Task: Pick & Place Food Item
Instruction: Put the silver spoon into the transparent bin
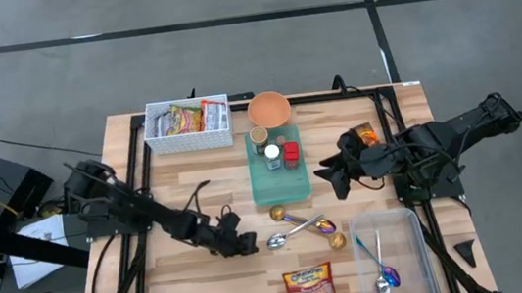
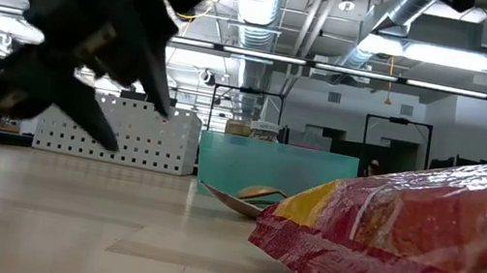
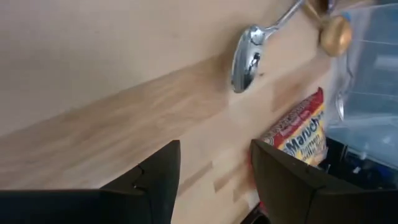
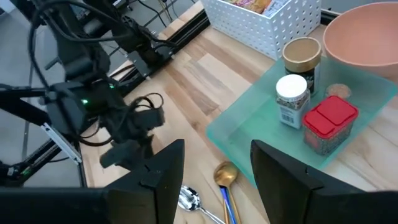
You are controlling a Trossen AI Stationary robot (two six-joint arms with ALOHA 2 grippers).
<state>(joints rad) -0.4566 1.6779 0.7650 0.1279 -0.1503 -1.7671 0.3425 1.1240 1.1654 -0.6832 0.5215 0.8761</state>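
A red and yellow ramen packet lies flat on the table near its front edge; it also shows in the low view and the left wrist view. My left gripper is open and empty, just above the table to the left of the packet; its fingers stand apart in the left wrist view. My right gripper is open and empty, above the right edge of the green tray; its fingers stand apart in the right wrist view.
A white basket with food packets and a pink bowl stand at the far edge. The green tray holds jars. Spoons lie between tray and packet. A clear container holding a spoon stands at the front right.
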